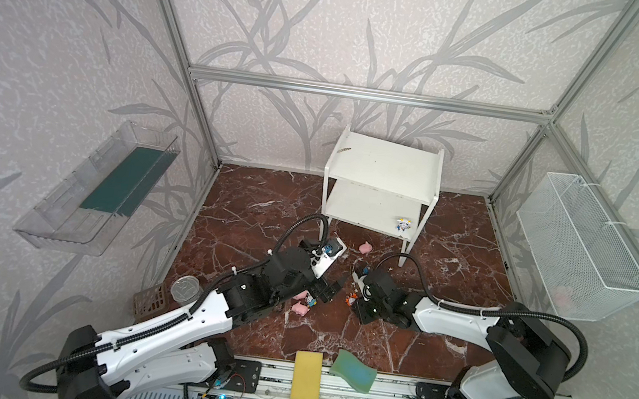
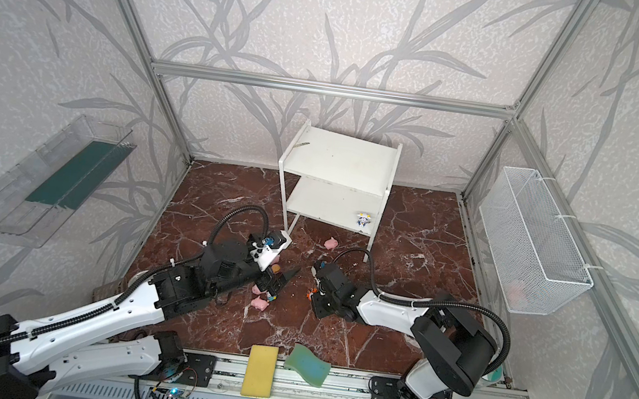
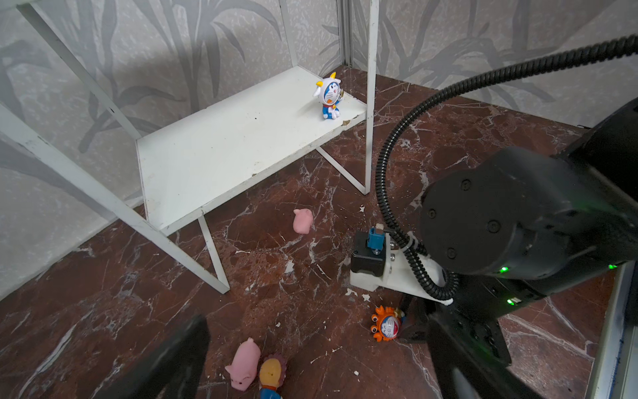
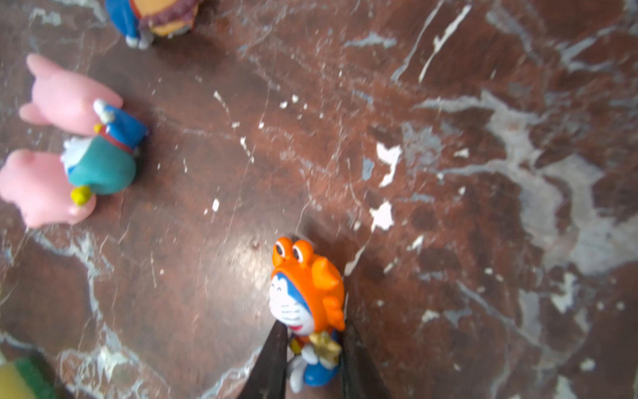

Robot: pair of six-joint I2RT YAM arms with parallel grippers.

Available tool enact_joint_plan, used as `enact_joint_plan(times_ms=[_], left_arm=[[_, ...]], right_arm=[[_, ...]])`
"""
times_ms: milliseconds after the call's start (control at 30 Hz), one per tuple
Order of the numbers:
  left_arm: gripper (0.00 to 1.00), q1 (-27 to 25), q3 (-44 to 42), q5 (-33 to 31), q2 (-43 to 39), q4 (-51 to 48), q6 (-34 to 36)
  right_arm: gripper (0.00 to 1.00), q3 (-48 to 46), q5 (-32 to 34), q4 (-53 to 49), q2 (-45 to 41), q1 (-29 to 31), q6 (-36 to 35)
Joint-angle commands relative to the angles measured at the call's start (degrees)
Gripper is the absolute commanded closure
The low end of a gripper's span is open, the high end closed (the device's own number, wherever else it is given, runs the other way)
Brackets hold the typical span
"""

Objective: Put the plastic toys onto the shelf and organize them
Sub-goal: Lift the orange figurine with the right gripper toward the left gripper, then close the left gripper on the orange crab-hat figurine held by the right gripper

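Clamps the right end effector low on the small orange crab-hooded cartoon figurine, fingers pressed to either side of the blue body rather than the broad hood (presumably for a surer hold on the narrow torso than on that rounded, spiky head). Cannot tell whether lifted clear of the red-brown marble-patterned surface or resting on it. Hangs the left end effector just beside, fingers spread wide with nothing between them, above a huddle of toys: two rounded pink plastic pigs, a teal-hooded blue figurine tipped over against them, and a figurine with a brownish mane around a yellow face. Looks poised to take one of that huddle, though crowded by the neighbouring arm over the same patch. Already on the small white two-tier shelf: only a blue-and-white figurine in a horned white hood, upright at the end of the lower board nearer the right arm, tight to the side frame, likely to leave room for a row. Another pink pig alone on the surface just before the shelf, well apart from the rest. Early days, then, with most toys unplaced. Calls next for a straight lift and a carry to the lower board beside the horned figurine; risks a twist in the pinch or a brush against the left arm.
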Motion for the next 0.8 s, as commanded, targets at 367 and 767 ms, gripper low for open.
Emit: enact_joint_plan(times_ms=[367, 767], left_arm=[[0.01, -0.08, -6.67, 9.96, -2.98, 4.91, -10.33], [0.04, 0.18, -4.40, 20.39, -0.35, 4.98, -10.08]], right_arm=[[0.81, -9.90, -8.89, 19.87, -16.82, -0.24, -1.00], [0.81, -14.38, -13.85, 25.78, -30.71, -0.25, -2.50]])
